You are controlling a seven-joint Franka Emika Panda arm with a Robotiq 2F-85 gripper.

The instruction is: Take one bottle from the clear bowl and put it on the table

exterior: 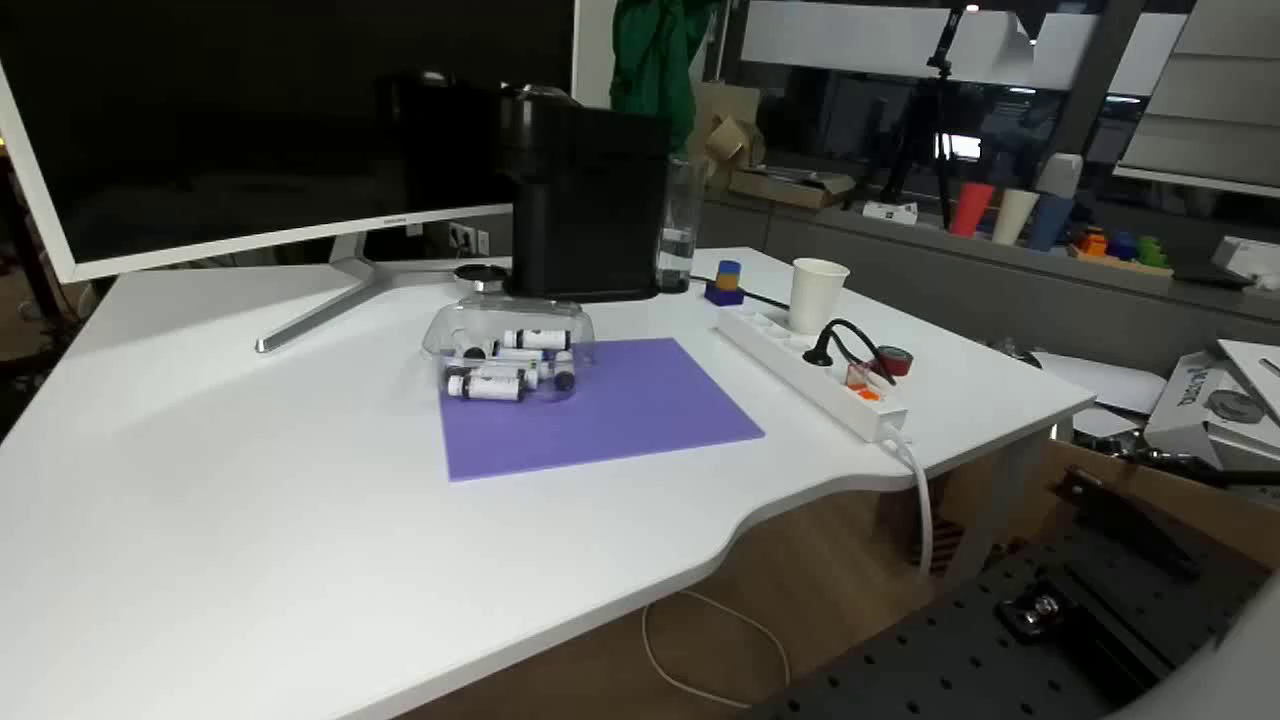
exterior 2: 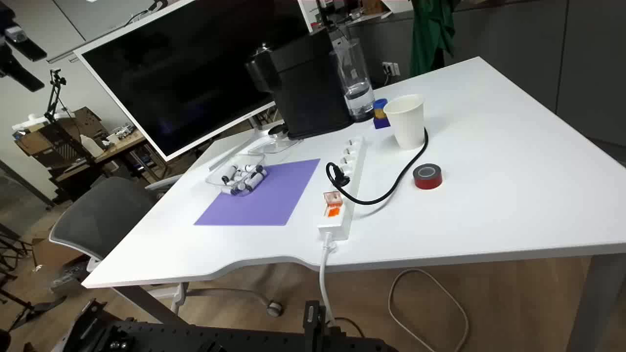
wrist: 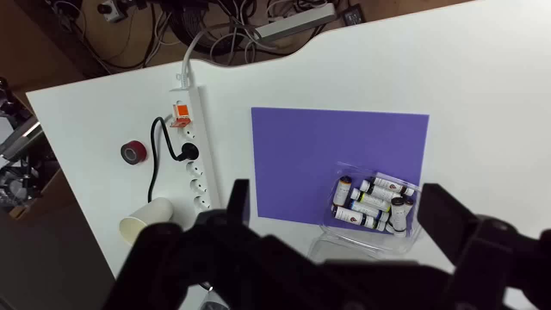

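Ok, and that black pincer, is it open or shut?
Open: in the wrist view, the pincer has its two black fingers wide apart, gripping nothing.

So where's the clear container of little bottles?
The clear plastic container sits lower right in the wrist view, over one corner of the purple mat.

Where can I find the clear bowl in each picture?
In an exterior view: clear bowl, left of center, about mid-height.
In an exterior view: clear bowl, left of center, about mid-height.
Wrist view: clear bowl, lower right.
Shared landmark: purple mat, partly under the clear bowl each time.
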